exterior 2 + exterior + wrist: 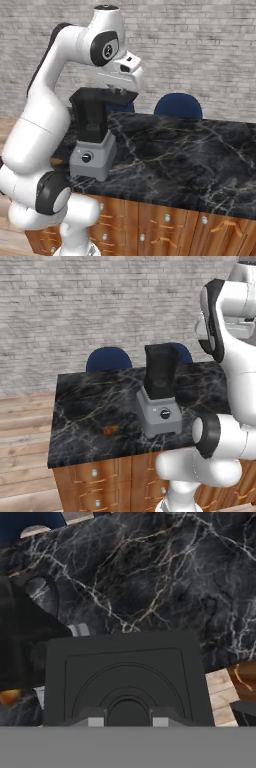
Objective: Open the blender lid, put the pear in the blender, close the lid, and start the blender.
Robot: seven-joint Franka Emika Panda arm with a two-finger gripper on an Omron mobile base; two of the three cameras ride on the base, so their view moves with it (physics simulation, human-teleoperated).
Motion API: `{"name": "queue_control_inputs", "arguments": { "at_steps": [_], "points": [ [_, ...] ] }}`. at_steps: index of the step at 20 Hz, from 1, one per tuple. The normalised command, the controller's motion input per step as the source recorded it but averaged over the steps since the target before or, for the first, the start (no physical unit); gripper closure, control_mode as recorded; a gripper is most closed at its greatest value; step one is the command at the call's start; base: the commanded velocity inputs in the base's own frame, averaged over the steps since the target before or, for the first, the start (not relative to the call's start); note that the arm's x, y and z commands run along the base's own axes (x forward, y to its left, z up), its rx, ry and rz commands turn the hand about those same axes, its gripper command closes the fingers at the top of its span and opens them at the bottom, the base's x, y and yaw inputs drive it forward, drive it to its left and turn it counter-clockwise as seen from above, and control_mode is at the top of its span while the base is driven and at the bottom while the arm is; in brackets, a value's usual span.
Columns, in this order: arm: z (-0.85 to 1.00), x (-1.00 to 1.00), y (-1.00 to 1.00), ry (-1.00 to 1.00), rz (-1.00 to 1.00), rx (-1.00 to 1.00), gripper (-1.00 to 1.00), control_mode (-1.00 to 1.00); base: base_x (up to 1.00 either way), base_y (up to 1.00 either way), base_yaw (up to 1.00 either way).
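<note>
Jaws: pinching the lid (125, 677), lifted off
Blender (160, 393): jar open on desk (90, 406)
Pear (109, 430): at blender's 9 o'clock

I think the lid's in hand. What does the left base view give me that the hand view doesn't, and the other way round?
Left base view: the round black knob on the blender's boxy light-grey base, and the grey brick wall. Hand view: the flat black squarish blender lid, with the gripper shut on its raised centre. Both: the small orange-brown pear lying on the black marble countertop, near the tall dark jar.
</note>
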Motion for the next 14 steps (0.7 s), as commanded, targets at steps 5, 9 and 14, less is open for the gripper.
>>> {"name": "queue_control_inputs", "arguments": {
  "at_steps": [5,9,14],
  "points": [
    [-0.61,-0.54,-1.00,-0.06,-0.15,0.05,1.00,-1.00,0.00,0.00,0.00],
    [-0.80,-0.16,-0.88,0.00,-0.10,0.01,1.00,-1.00,0.00,0.00,0.00],
    [-0.98,0.13,-0.25,0.00,-0.01,0.00,1.00,-1.00,0.00,0.00,0.00]
  ]
}}
